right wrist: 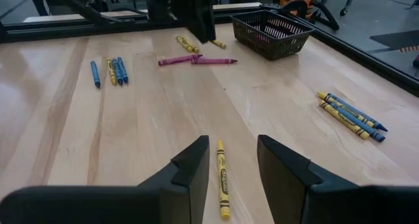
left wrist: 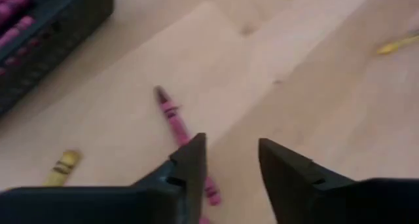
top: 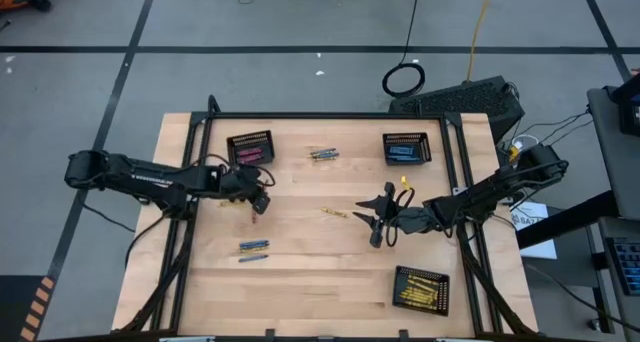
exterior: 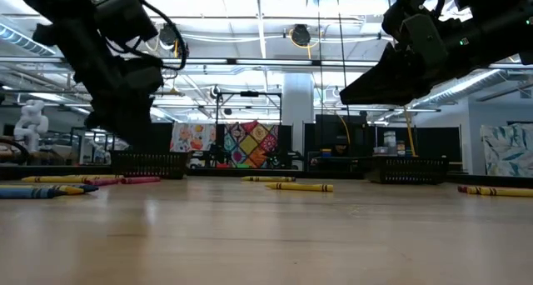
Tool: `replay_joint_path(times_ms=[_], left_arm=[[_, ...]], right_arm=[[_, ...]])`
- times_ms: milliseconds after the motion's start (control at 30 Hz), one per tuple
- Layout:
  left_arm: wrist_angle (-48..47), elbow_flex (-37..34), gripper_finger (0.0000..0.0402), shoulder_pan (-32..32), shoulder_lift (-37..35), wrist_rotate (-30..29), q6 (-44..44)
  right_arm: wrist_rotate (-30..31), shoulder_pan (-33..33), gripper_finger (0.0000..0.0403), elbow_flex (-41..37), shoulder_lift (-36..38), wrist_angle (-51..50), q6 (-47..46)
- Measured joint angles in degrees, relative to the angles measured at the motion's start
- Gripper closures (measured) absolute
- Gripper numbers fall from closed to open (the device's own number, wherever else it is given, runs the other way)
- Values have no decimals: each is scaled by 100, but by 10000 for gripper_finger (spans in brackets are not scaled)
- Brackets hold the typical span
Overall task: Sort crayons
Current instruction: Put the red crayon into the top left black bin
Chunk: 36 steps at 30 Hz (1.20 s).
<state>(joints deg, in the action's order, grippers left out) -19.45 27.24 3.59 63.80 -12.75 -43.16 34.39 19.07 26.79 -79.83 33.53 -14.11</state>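
Currently: left gripper (left wrist: 229, 165) released above pink crayon (left wrist: 173, 116), frame centre; I should straddle it squarely before closing.

Table (top: 300, 282), high view. Far left: basket (top: 250, 148) with crayons in it. Far right: second basket (top: 406, 148), also holding crayons. Near right corner: third basket (top: 420, 288), filled likewise. Loose crayons (top: 322, 154) lie between the two far baskets. Another loose group (top: 253, 248) lies left of centre, nearer. Single crayon (top: 333, 213) at centre. Left gripper (top: 262, 200) just near of the far-left basket; right gripper (top: 372, 222) right of the centre crayon.
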Motion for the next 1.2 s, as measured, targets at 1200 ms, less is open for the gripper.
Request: replay_joint_path(times_ms=[1200], left_arm=[[572,72,210,-782,2223,-2139,-1654]], right_arm=[[0,-2,289,0,0,-54,-81]])
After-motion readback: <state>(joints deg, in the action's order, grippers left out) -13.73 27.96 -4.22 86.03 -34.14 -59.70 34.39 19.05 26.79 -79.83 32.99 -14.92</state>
